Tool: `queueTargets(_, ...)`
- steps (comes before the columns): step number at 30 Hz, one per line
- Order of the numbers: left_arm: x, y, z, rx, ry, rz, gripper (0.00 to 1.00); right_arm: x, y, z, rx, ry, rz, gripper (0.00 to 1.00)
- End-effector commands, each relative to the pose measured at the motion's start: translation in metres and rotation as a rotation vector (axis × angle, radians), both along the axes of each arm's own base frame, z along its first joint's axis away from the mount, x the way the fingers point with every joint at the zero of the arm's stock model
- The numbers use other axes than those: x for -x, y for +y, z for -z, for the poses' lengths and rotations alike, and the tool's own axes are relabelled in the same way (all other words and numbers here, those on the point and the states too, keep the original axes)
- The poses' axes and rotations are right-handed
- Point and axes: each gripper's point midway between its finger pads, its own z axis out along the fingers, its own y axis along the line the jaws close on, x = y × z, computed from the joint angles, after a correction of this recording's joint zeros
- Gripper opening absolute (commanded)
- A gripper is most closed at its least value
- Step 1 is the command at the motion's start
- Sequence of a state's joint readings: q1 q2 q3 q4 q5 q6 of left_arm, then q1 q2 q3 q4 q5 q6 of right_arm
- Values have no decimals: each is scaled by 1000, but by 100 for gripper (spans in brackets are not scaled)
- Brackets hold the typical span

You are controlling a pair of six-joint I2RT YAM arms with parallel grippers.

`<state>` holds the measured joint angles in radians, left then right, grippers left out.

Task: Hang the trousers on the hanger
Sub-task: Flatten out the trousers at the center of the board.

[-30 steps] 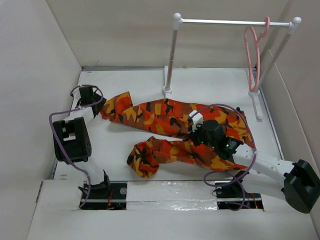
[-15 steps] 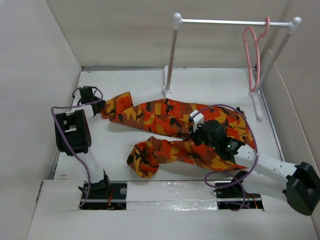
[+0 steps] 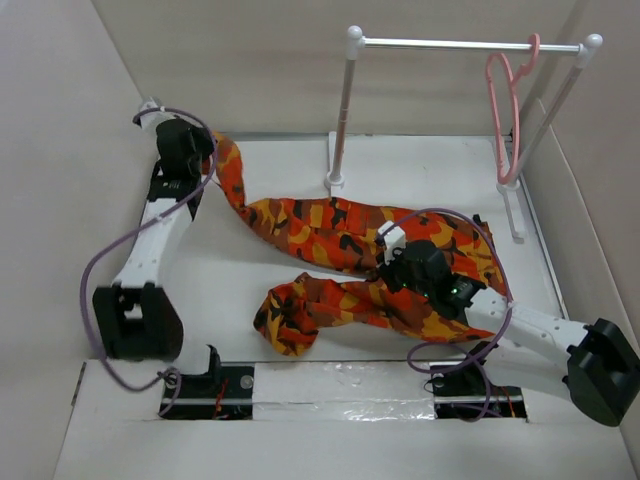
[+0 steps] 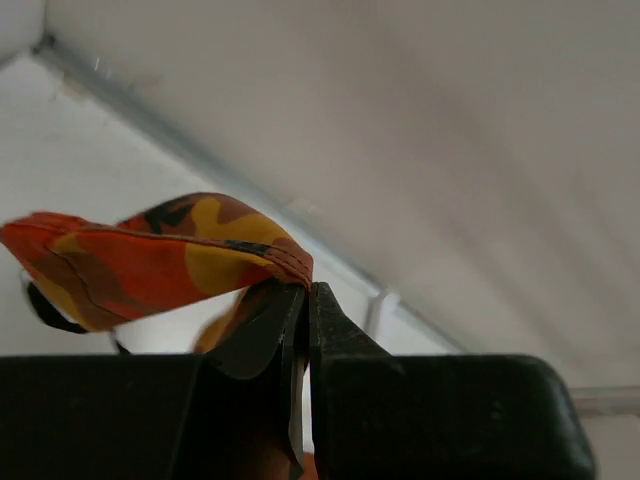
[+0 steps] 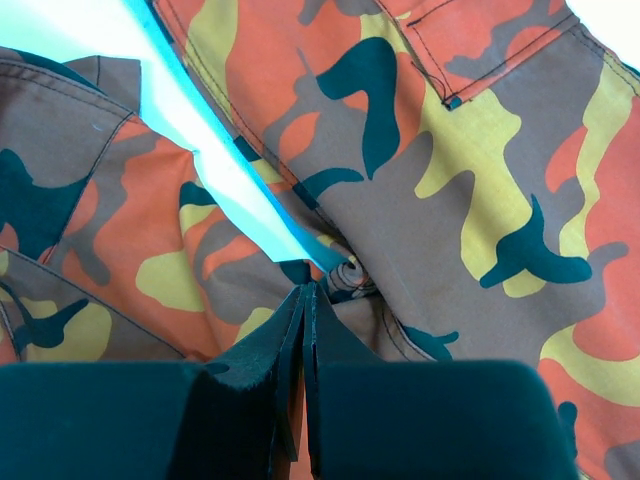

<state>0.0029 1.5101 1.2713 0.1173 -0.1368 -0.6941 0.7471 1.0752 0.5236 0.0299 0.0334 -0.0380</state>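
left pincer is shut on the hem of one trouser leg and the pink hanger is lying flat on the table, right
Not quite: the pink hanger hangs by its hook from the rail of the stand, as the top external view shows. The left pincer is indeed shut on a leg hem of the trousers.

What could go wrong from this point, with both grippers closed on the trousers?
1. The left gripper pinches only the hem edge of the trousers; the leg may slip out under tension.
2. The right gripper holds a small bunch where the legs meet, so the free leg could drag.
3. The hanger hangs on the rail stand at the far right; with both grippers busy, neither is free to take it.
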Motion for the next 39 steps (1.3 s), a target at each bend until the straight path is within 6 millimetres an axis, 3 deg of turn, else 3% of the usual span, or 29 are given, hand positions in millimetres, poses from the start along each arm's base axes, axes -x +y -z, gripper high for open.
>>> queueTargets(1,31,31,-78,-133,-175,-157,0,-6,5,-14,-40,-49,-4,6)
queueTargets(2,37,42,-76,-130,-163,-187,0,-6,5,-15,-44,-51,-4,6)
queueTargets(5,44,71,-35,-120,-77,-261,0,-2,3,-13,-45,-46,-11,6)
queueTargets(6,47,77,-11,-113,-31,-276,0,-2,3,-15,-47,-50,-12,6)
queueTargets(8,50,100,17,-102,8,-321,0,1,1,-16,-47,-51,-14,6)
queueTargets(9,55,105,47,-92,64,-316,0,1,1,-17,-45,-52,-15,6)
queueTargets(11,61,118,74,-49,88,-339,0,3,-1,-19,-48,-59,-15,6)
queueTargets(12,75,130,103,-27,142,-357,0,1,-3,-19,-57,-60,-4,6)
queueTargets(14,87,139,126,24,180,-386,0,0,-5,-20,-62,-64,1,6)
queueTargets(15,95,142,138,32,207,-408,5,1,-5,-19,-61,-59,1,6)
queueTargets(16,98,145,141,32,224,-431,14,-2,-8,-18,-57,-56,11,6)
queueTargets(17,103,147,145,35,254,-453,32,-1,-7,-18,-57,-50,8,6)
queueTargets(18,100,150,137,28,243,-461,39,-3,-10,-16,-49,-41,17,7)
queueTargets(20,101,151,126,29,244,-471,52,-5,-13,-16,-44,-39,32,10)
queueTargets(22,97,150,101,33,189,-460,52,-8,-18,-19,-47,-39,64,17)
queueTargets(25,92,126,49,-28,70,-404,52,-20,-32,-28,-64,-52,142,30)
queueTargets(26,87,103,22,-74,17,-354,52,-26,-41,-30,-69,-57,179,33)
queueTargets(28,85,74,1,-123,-18,-306,50,-32,-51,-34,-109,-54,228,34)
queueTargets(29,83,36,-9,-144,-43,-223,46,-36,-53,-38,-132,-60,236,29)
queueTargets(30,84,22,-12,-163,-44,-208,42,-39,-59,-40,-155,-57,258,17)
queueTargets(31,84,4,-9,-150,-41,-166,39,-47,-77,-39,-166,-56,325,0)
queueTargets(32,82,-20,-10,-137,-69,-107,32,-50,-88,-43,-189,-66,367,0)
queueTargets(33,88,-70,13,-137,-45,38,30,-53,-99,-44,-204,-72,410,0)
queueTargets(34,92,-95,21,-113,-38,90,26,-60,-123,-44,-234,-77,501,0)
queueTargets(35,97,-119,36,-111,-17,148,11,-60,-138,-38,-243,-77,554,0)
queueTargets(36,103,-145,47,-104,-25,225,9,-61,-153,-41,-258,-91,608,0)
queueTargets(37,118,-189,55,-109,-21,333,8,-63,-169,-40,-274,-92,667,0)
queueTargets(38,125,-210,71,-125,10,373,8,-66,-191,-41,-293,-104,718,2)
queueTargets(39,131,-226,73,-140,11,403,9,-68,-206,-40,-285,-109,755,7)
